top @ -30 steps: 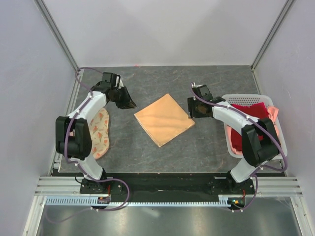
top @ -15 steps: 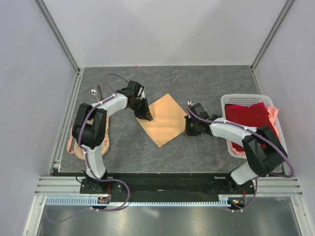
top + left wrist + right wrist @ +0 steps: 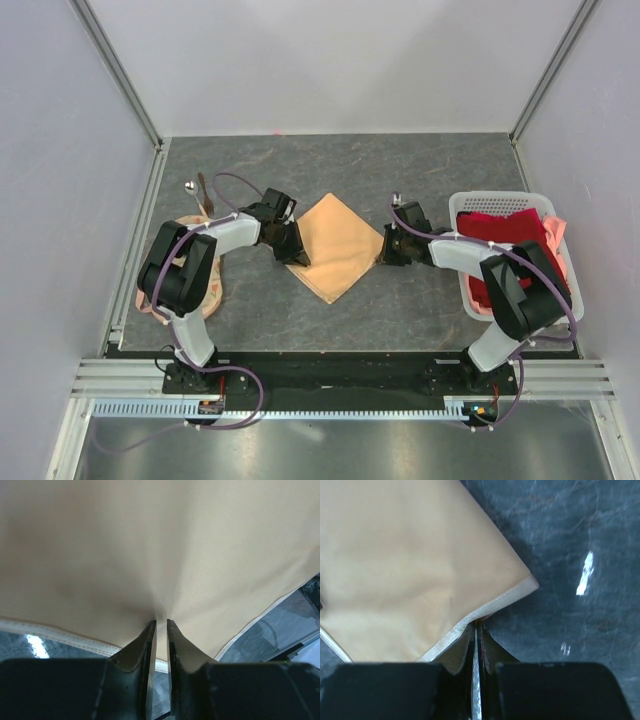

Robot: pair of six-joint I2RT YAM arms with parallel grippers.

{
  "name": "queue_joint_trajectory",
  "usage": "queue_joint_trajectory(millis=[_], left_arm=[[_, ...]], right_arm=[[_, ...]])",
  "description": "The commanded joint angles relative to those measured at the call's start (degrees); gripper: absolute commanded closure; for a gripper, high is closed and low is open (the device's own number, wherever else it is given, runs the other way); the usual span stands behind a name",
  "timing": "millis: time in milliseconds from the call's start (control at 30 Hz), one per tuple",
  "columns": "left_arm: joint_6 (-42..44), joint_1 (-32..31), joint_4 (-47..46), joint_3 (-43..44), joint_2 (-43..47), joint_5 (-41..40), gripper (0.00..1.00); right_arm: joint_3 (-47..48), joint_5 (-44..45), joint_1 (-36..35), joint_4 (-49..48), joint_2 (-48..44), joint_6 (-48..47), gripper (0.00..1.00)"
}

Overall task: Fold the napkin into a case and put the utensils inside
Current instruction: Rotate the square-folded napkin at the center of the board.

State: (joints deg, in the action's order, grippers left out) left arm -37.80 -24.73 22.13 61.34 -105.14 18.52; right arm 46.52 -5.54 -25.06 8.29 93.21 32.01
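Napkin (image 3: 150, 545) cropped; spoon (image 3: 190, 186) tiny.

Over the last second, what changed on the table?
The left gripper swung in from the back left and pressed down, already shut, on the napkin near its left corner. The right gripper dropped and closed on the hem by the right corner. The napkin shifted slightly. The basket stayed put.

the napkin (image 3: 150, 545) i hold is fine-woven peach cloth with a soft sheen; the tabletop (image 3: 580, 530) is dark, marbled, glossy.
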Motion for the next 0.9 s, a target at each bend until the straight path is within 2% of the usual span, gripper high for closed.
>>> queue_joint_trajectory(millis=[0, 133, 267, 367, 400, 533, 600, 700, 767, 867], left_arm=[[-5.25, -2.16, -1.12, -3.94, 2.13, -1.3, 0.79], [-10.09, -5.93, -3.83, -5.79, 4.06, 0.89, 0.79], [-16.33, -9.01, -9.28, -8.6, 5.65, 4.5, 0.79], [-18.09, -12.18, -10.44, -8.7, 6.87, 4.77, 0.79], [-18.53, -12.79, -10.7, -8.52, 6.97, 5.12, 0.78], [-18.28, -14.12, -10.88, -8.43, 8.63, 6.61, 0.77], [-16.53, -14.12, -9.49, -8.08, 10.74, 6.96, 0.76], [-13.19, -13.85, -5.36, -7.73, 14.95, 3.12, 0.75], [-11.34, -13.07, -4.99, -7.99, 16.28, 1.17, 0.73], [-6.69, -11.22, -3.33, -4.84, 13.04, 2.47, 0.74]], right_arm=[[3.48, 2.54, 1.68, -1.17, 3.56, -4.06, 0.89], [7.61, 3.43, 3.96, -0.04, 6.45, -6.34, 0.88], [12.88, 7.99, 4.93, 7.06, 7.25, -9.41, 0.84], [13.51, 10.89, 4.93, 10.94, 4.8, -10.21, 0.73], [12.72, 10.99, 4.93, 11.74, 3.66, -10.39, 0.62], [7.37, 7.14, 4.85, 13.77, -5.63, -9.16, 0.45], [2.9, 1.08, 4.67, 13.42, -8.73, -7.76, 0.37], [-1.5, -5.69, 3.18, 12.98, -12.96, -4.16, 0.34], [-4.06, -5.71, 0.55, 12.8, -16.29, -0.56, 0.34], [-8.0, -6.32, -1.83, 10.96, -19.64, 3.93, 0.35]])
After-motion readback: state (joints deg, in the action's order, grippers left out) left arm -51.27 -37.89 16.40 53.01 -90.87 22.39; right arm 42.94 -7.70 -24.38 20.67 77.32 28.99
